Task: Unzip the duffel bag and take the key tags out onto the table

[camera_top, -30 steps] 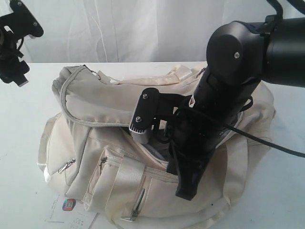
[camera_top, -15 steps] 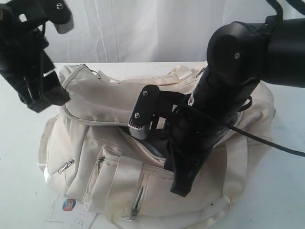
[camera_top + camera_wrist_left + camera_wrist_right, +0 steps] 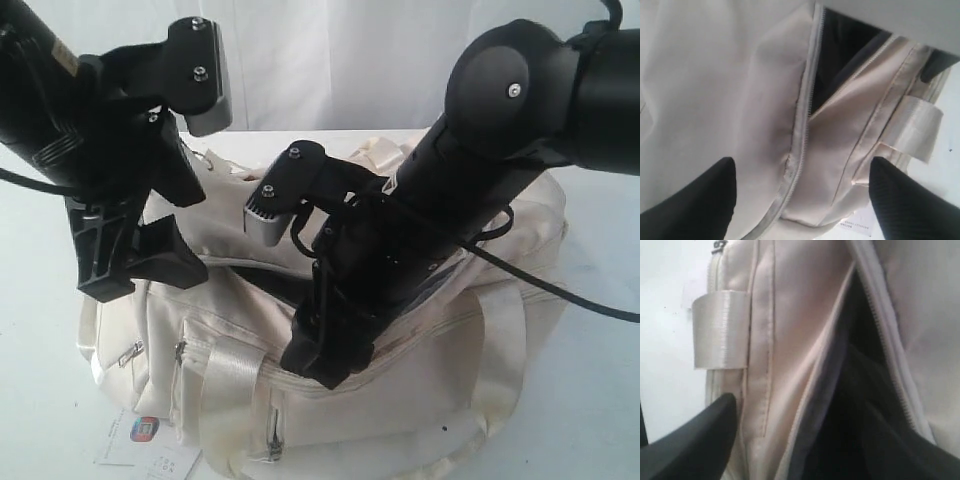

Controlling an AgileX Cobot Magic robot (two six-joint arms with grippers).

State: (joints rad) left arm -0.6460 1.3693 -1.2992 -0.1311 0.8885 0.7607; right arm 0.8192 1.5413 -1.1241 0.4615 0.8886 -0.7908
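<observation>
**Soft bag partly unzipped, tags out of sight**

The left gripper (image 3: 801, 197) is held open, with its fingers (image 3: 695, 200) spread wide and nothing between them. In the exterior view it is poised over the nine o'clock end of the duffel bag (image 3: 430, 400). The right gripper (image 3: 795, 427) is also taken to be open and empty. One finger is seen beside a strap handle (image 3: 720, 330), while the other is hard to tell from the dark lining (image 3: 852, 390). This gripper is placed at the centre of the bag, at the mouth.

The zip (image 3: 809, 95) is seen parted, and the lining is exposed between its two rows of teeth. How far it is undone toward three o'clock is hidden by the arm.

The key tags are not seen in any view and are judged to be inside, down among the folds of the lining.

The bag is judged soft and limp, since its cloth sags and creases. The mouth is therefore likely to fall shut unless one lip is pinched close to the zip and lifted. The shiny straps look slippery and are thought a poorer hold. The tags are expected to be light, hard and loose on their rings, and best taken as a bunch. They could be set on the bare table (image 3: 35, 340) at nine o'clock of the bag. The paper label (image 3: 150, 442) at seven o'clock should be left alone.
</observation>
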